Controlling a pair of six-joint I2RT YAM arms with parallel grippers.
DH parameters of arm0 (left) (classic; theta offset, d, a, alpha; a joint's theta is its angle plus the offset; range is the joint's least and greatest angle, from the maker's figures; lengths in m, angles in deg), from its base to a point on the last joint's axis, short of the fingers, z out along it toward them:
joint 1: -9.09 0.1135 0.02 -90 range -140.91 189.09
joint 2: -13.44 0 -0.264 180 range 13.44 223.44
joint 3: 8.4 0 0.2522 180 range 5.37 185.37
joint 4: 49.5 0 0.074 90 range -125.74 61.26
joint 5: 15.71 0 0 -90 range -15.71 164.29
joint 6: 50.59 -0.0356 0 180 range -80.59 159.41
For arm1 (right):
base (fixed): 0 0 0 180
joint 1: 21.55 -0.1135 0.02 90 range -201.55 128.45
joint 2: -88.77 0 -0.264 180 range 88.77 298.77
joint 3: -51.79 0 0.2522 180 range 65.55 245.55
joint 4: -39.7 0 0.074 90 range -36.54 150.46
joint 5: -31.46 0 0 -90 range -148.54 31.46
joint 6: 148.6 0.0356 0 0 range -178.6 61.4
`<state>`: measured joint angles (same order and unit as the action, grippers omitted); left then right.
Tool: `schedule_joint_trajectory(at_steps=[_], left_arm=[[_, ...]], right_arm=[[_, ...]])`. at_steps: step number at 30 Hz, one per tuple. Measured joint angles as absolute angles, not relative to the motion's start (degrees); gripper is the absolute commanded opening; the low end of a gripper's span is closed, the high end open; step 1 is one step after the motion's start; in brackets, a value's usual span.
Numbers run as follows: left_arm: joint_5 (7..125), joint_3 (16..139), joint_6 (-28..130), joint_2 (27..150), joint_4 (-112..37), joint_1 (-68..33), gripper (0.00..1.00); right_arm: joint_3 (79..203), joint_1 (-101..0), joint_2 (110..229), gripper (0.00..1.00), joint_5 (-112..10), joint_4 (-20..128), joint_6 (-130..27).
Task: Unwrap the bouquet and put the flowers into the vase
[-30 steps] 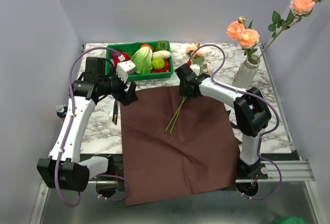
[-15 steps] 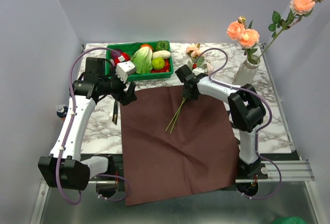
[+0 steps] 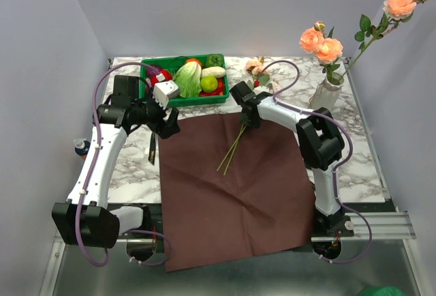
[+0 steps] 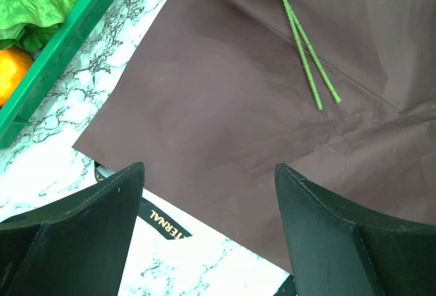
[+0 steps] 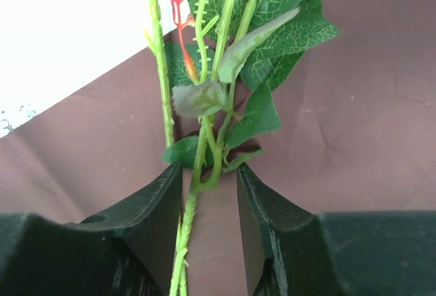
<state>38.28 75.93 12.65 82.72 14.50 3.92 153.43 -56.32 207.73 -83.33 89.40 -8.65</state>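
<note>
The bouquet lies unwrapped: its dark red paper (image 3: 231, 187) is spread flat on the marble table. Two flowers (image 3: 256, 68) lie across the paper's far edge, their green stems (image 3: 231, 151) pointing toward me. My right gripper (image 3: 246, 117) is low over them. In the right wrist view its jaws (image 5: 209, 170) straddle the stems (image 5: 184, 228) just below the leaves (image 5: 262, 108), still open with a gap on the right side. The off-white vase (image 3: 325, 95) at the far right holds several peach blooms (image 3: 321, 43). My left gripper (image 3: 170, 127) hangs open (image 4: 208, 168) over the paper's left corner.
A green tray (image 3: 204, 99) of vegetables sits at the back left, its rim (image 4: 61, 43) close to my left gripper. The black ribbon (image 3: 151, 148) with gold lettering (image 4: 161, 224) lies on the marble left of the paper. Walls close in on three sides.
My right gripper has shifted slightly toward the far left and its jaws have narrowed around the stems. The stems have slid a little with it. The left arm has not moved.
</note>
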Motion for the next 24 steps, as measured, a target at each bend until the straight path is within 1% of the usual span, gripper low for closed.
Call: schedule_joint_trajectory(at_steps=[7,10,11,14,17,20,24], left_arm=[[38.28,75.93,12.43,82.96,14.52,4.27,0.86],[38.28,75.93,12.36,82.96,14.52,4.31,0.86],[38.28,75.93,12.3,82.96,14.52,4.38,0.86],[38.28,75.93,12.17,82.96,14.54,4.53,0.86],[38.28,75.93,12.14,82.96,14.54,4.55,0.86],[38.28,75.93,12.14,82.96,14.59,4.58,0.86],[38.26,75.95,12.17,82.96,14.81,4.6,0.86]], right_arm=[[155.94,-56.32,210.37,0.43,-83.6,90.95,-8.04],[155.85,-56.32,210.4,0.34,-83.79,90.98,-7.62],[155.79,-56.32,210.37,0.27,-83.88,90.89,-7.58],[155.41,-56.32,210.24,0.16,-84.14,90.47,-7.07],[154.34,-56.32,209.37,0.09,-84.56,90.36,-7.1],[153.14,-56.32,207.97,0.04,-85.1,90.89,-7.44],[152.27,-56.34,203.27,0.02,-86.24,90.93,-8.73]])
